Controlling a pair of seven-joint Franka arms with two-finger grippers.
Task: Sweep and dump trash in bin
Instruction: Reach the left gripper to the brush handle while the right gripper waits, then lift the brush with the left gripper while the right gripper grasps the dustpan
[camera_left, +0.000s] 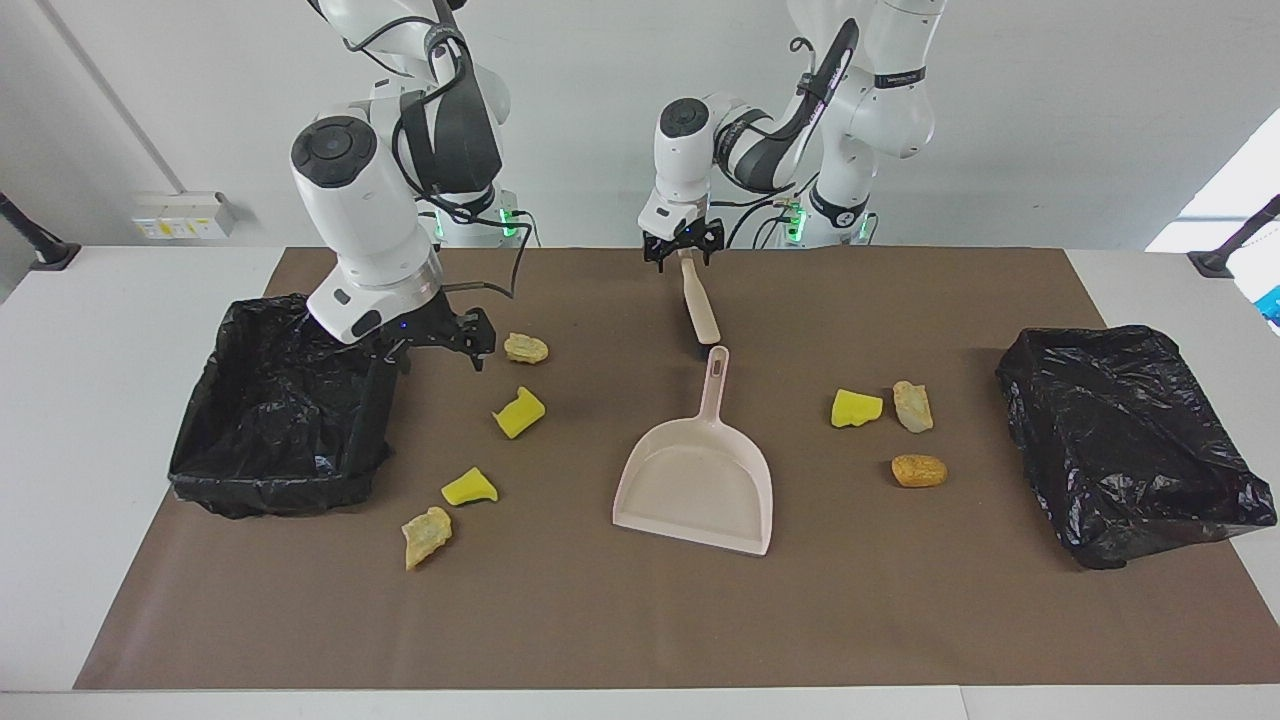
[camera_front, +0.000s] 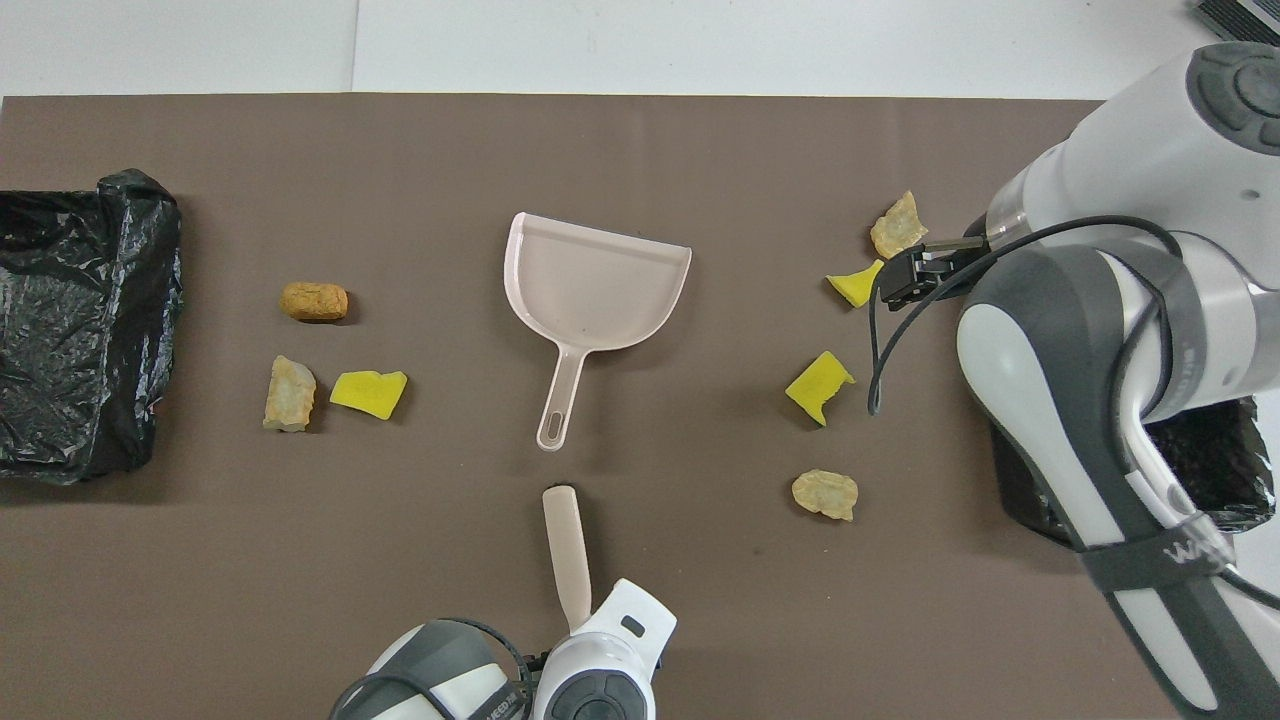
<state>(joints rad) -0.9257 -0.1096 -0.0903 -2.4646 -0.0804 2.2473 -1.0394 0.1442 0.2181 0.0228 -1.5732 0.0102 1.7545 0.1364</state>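
1. A black-bagged bin (camera_left: 280, 410) sits at the right arm's end of the surface, on the brown mat (camera_left: 640, 620).
2. The right pincer (camera_left: 445, 352) hangs over the mat just beside that bin's rim. Its fingers are spread and carry nothing.
3. 4 pieces of trash lie on the mat between this bin and the dustpan.
   - The tan lump by the pincer (camera_left: 526, 348) is nearest the robots.
   - The notched yellow chunk (camera_left: 519, 412) lies farther out.
   - The wedge-shaped yellow chunk (camera_left: 469, 487) lies farther out again.
   - The ragged tan lump (camera_left: 427, 535) lies just beside that wedge and is farthest from the robots.
4. The left pincer (camera_left: 683, 255) is around the middle of the brush (camera_left: 702, 312), its fingers either side of the handle. Whether they pinch the handle, I cannot tell.
5. The brush lies on the mat, pointing at the dustpan's handle.
6. The pale pink dustpan (camera_left: 695, 480) lies flat at mid-surface, its handle toward the robots and its mouth away from them. No trash is inside it.
7. 3 pieces lie toward the left arm's end.
   - The rounded yellow chunk (camera_left: 856, 408) lies just beside the pale tan lump (camera_left: 912, 406).
   - The orange-brown lump (camera_left: 918, 470) lies farther from the robots.
8. A second black-bagged bin (camera_left: 1130, 440) sits at the left arm's end.
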